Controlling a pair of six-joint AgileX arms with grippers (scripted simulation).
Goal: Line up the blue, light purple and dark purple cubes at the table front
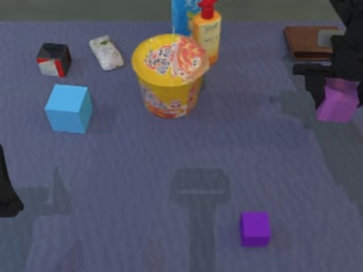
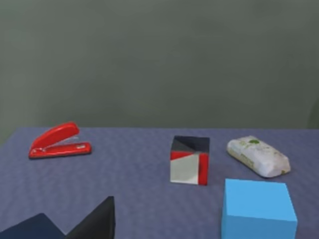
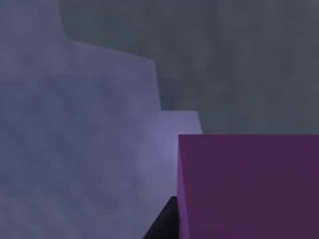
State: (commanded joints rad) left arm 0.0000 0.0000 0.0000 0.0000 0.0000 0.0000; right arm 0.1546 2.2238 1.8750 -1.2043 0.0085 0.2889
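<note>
L arm w/ its gripper (image 1: 7, 195) is sitting parked at the frame's left edge, lower half; can't tell its fingers' state. Plain sky-blue cube (image 1: 68, 107) is resting on the slate-purple woven desk (image 1: 130, 170), upper left, near a yellow noodle cup (image 1: 168, 73) at top centre. Small deep-violet cube (image 1: 254, 228) is lying lower right of centre. R gripper (image 1: 334, 85) is pinching the light violet-magenta cube (image 1: 338, 101) at the upper right edge, fingers closed on it.

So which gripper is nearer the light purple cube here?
Right. The right gripper sits directly over the light purple cube; the left gripper is parked at the table's far left edge.
</note>
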